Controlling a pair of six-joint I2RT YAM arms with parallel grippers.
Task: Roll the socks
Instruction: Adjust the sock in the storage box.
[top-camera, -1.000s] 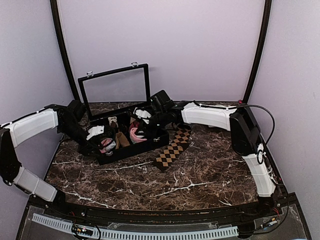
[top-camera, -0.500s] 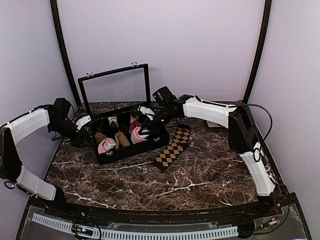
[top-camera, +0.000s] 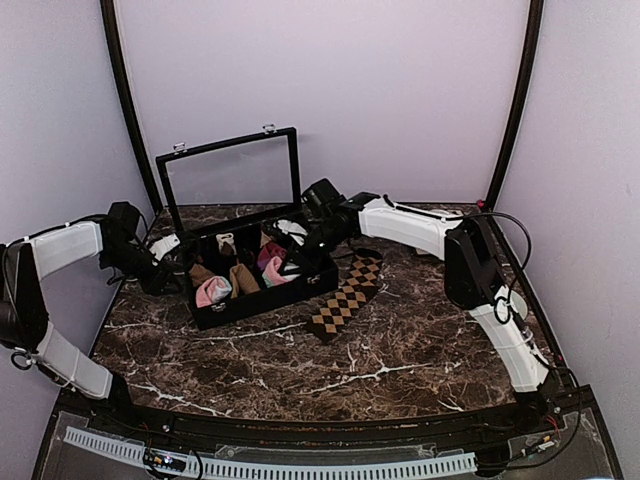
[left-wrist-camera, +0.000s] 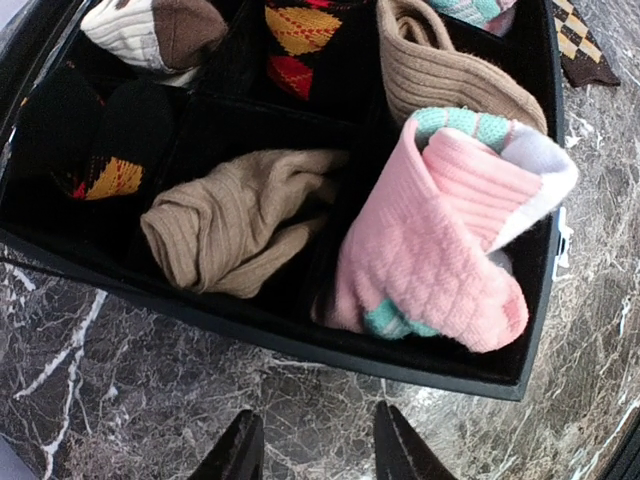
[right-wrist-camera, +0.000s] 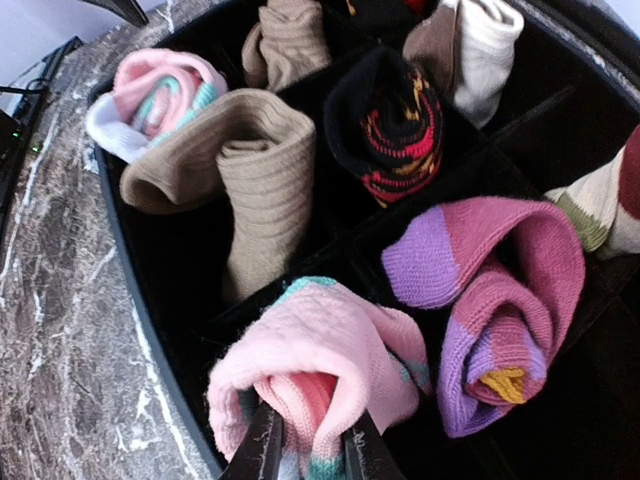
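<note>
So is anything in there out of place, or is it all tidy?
One thing stands out: the brown-and-tan checked sock lies flat and unrolled on the table, against the right end of the black box. The other socks all sit rolled up in the box's compartments.

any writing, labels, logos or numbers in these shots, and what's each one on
No text can be read in any view.
The black divided box: no label or brand showing.
The pink sock, tan sock and purple sock: colour blocks and ribbing only, no letters.
The checked sock on the marble table: diamond checks only.
</note>
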